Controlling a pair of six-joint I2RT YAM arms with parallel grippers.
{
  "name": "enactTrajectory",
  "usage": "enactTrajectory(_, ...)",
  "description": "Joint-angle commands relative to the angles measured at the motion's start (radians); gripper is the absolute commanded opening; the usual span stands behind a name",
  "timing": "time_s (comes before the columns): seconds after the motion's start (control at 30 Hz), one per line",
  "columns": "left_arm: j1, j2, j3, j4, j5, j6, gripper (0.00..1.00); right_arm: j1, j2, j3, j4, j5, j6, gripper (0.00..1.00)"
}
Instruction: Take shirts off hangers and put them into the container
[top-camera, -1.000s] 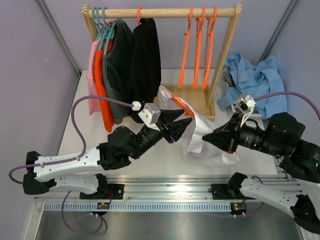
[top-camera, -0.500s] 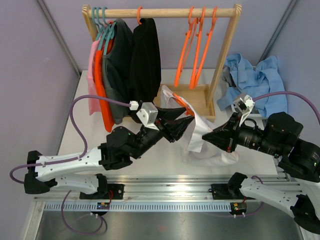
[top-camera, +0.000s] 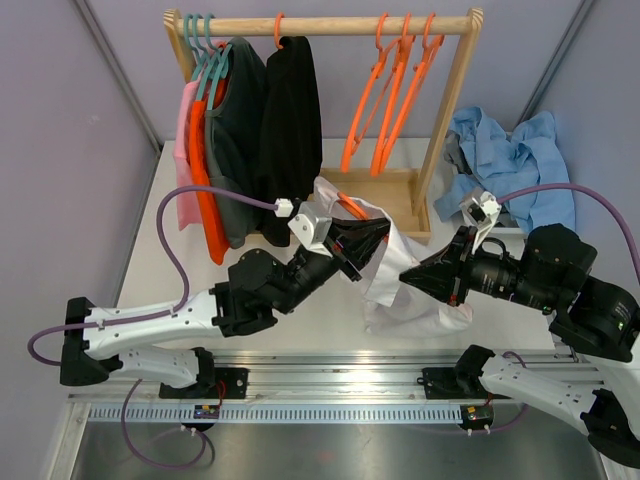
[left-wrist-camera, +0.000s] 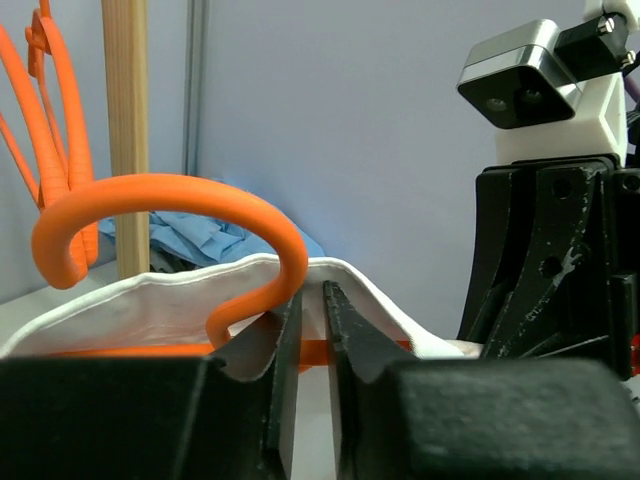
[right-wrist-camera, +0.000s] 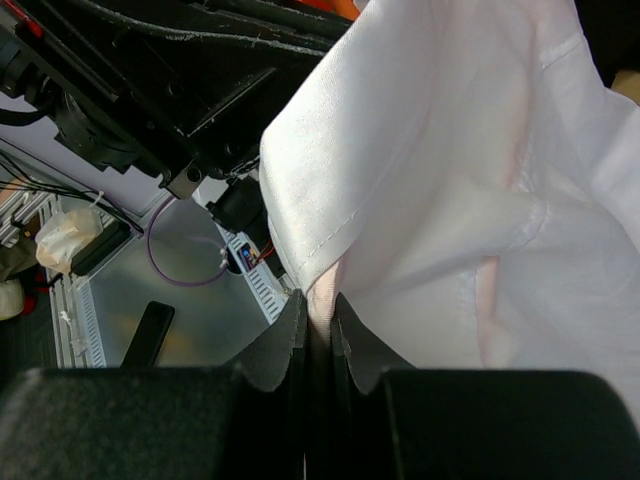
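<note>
left gripper (left-wrist-camera: 312, 330) just narrowed onto hanger (left-wrist-camera: 170, 190) neck | right gripper (right-wrist-camera: 318, 320) clamped on shirt (right-wrist-camera: 450, 150) | likely set to pull hanger free

hanger (left-wrist-camera: 170, 188): arms hidden inside white shirt (left-wrist-camera: 150, 310) | pink shirt (top-camera: 183, 150): mostly behind orange shirt (top-camera: 203, 190)

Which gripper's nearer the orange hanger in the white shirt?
Left. Left gripper is at the orange hanger, just under its hook; right gripper pinches the white shirt, away from it.
</note>
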Motion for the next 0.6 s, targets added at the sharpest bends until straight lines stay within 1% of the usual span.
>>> enactTrajectory(0.0,0.010,0.008,0.055,0.100,-0.040,0.000,0.11,0.006,-0.018,0.002,0.087,-0.053,0.001,0.00)
enactTrajectory(0.03,0.010,0.008,0.055,0.100,-0.046,0.000,0.07,0.006,-0.019,0.002,0.084,-0.050,0.001,0.00)
enactTrajectory(0.07,0.010,0.008,0.055,0.104,-0.047,0.000,0.01,0.006,-0.021,0.002,0.082,-0.048,0.001,0.00)
enactTrajectory(0.1,0.010,0.006,0.054,0.105,-0.052,-0.002,0.00,0.006,-0.024,0.002,0.079,-0.045,-0.001,0.00)
enactTrajectory(0.3,0.010,-0.006,0.063,0.088,-0.087,0.023,0.00,0.007,-0.036,0.005,0.067,-0.031,-0.007,0.00)
enactTrajectory(0.4,0.010,-0.010,0.093,0.056,-0.119,0.064,0.00,0.007,-0.033,0.010,0.053,-0.025,-0.010,0.00)
enactTrajectory(0.57,0.010,-0.027,0.129,0.051,-0.144,0.138,0.00,0.006,-0.034,0.005,0.048,-0.020,-0.011,0.00)
